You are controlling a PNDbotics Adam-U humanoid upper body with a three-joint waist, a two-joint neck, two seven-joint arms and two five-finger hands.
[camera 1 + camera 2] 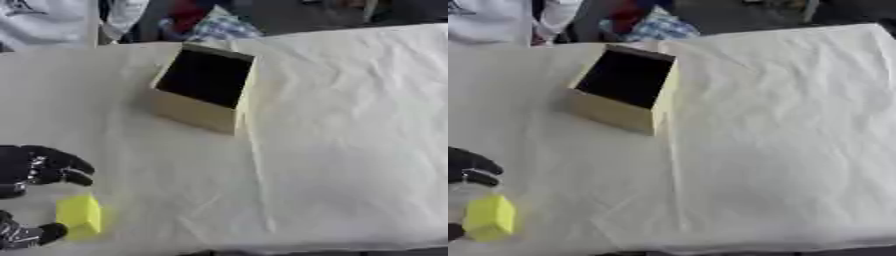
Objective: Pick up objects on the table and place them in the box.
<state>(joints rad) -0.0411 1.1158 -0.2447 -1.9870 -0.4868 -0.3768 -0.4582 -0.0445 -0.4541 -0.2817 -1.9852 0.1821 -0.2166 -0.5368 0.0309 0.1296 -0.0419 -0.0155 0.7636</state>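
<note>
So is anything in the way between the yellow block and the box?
No, nothing visible. Only bare white cloth lies between the yellow block, by the left hand at the near left, and the open box farther back.

**No readable text**

No lettering, label, brand, number or sign can be read. The box (206,90), the yellow block (80,214) and the table cloth (350,150) are shown plain, with no markings that can be made out.

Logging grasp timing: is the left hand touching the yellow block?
Cannot tell: in the left eye view the left hand brackets the yellow block, but contact isn't plain.
</note>
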